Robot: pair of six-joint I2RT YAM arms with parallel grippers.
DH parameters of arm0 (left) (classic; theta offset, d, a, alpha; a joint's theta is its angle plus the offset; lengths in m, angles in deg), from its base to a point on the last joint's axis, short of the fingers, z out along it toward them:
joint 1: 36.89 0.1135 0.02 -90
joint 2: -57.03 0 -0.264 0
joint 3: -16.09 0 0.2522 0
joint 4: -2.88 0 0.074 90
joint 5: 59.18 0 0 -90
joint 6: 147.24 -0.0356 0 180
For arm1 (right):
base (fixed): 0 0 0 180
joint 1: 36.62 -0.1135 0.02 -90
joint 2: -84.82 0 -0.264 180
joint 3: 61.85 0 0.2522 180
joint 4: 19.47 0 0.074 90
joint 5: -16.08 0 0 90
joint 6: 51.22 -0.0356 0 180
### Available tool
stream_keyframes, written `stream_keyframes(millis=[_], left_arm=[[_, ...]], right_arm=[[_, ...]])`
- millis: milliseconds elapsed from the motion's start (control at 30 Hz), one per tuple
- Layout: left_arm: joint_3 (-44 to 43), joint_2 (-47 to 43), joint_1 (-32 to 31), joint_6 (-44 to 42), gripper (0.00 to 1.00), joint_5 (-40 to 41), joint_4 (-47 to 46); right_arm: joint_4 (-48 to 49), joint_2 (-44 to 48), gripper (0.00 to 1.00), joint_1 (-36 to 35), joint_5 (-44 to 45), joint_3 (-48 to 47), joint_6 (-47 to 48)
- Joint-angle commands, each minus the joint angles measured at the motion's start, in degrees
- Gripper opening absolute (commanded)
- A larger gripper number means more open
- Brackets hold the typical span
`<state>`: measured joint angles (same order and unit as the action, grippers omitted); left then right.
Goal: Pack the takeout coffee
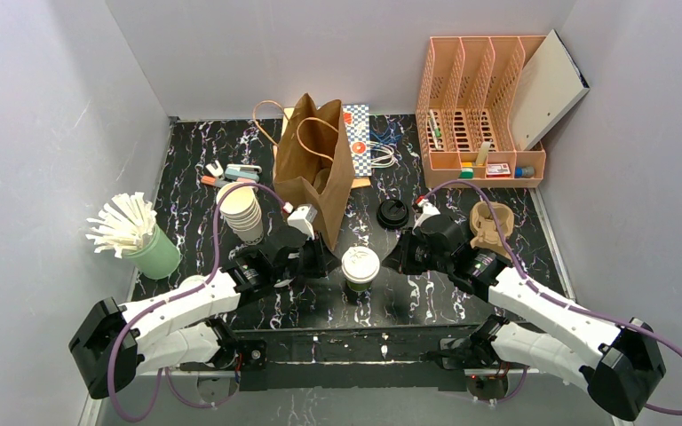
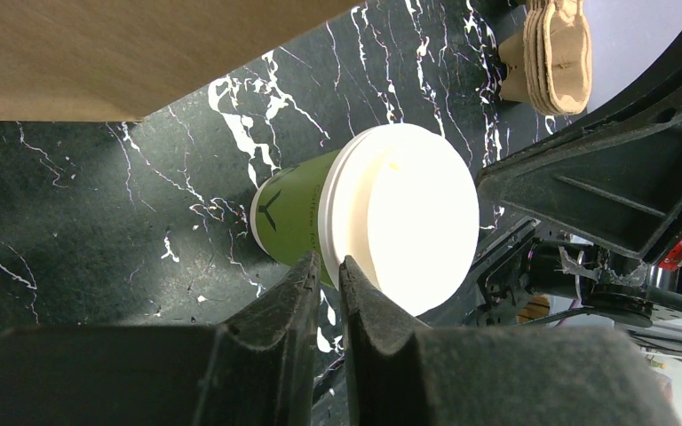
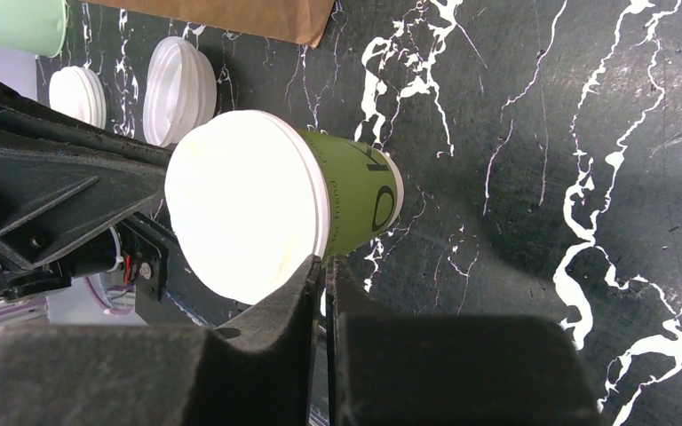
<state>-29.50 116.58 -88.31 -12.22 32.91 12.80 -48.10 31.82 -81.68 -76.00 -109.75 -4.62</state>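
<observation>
One takeout coffee, a green-sided paper cup [image 1: 360, 269] with a white sip lid, stands upright in the middle of the black marbled table [image 1: 515, 191]. My left gripper [image 1: 318, 259] sits just to its left and my right gripper [image 1: 401, 253] just to its right. Both point at the cup. In the left wrist view the left gripper [image 2: 329, 260] has its jaws drawn nearly together, tips level with the lid's rim [image 2: 404, 217], and the cup's edge and the table show through the slit. The right gripper [image 3: 326, 262] looks the same beside the cup's lid [image 3: 244, 204], with nothing between its fingers.
An open brown paper bag [image 1: 315, 173] stands behind the cup. A stack of lidless cream cups [image 1: 241, 211] is at the left, and a loose black lid [image 1: 392, 213] and a cardboard cup carrier [image 1: 490, 226] at the right. A green holder of white sticks [image 1: 153, 253] stands far left, a peach organizer [image 1: 479, 106] at the back right.
</observation>
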Motion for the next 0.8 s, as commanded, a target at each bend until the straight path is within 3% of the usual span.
stream_keyframes(millis=[0, 167, 500, 633, 767], left_arm=[[-0.1, -0.3, 0.3, -0.5, 0.12, -0.2, -0.4], [-0.2, -0.3, 0.3, -0.6, 0.0, -0.3, -0.5], [-0.4, 0.1, 0.3, -0.5, 0.0, -0.6, -0.5], [-0.4, 0.8, 0.4, -0.6, 0.09, -0.8, -0.8], [-0.3, 1.8, 0.4, -0.5, 0.1, -1.1, -0.7]], right_arm=[[2.5, -0.3, 0.13, 0.2, -0.3, -3.0, 1.2], [2.6, -0.9, 0.01, 0.2, -0.6, -3.5, 1.5], [3.3, -2.3, 0.01, 0.2, -1.6, -3.9, 1.9], [3.5, -2.9, 0.01, 0.2, -2.0, -3.9, 2.0], [3.5, -3.7, 0.01, 0.2, -2.5, -3.9, 2.2]])
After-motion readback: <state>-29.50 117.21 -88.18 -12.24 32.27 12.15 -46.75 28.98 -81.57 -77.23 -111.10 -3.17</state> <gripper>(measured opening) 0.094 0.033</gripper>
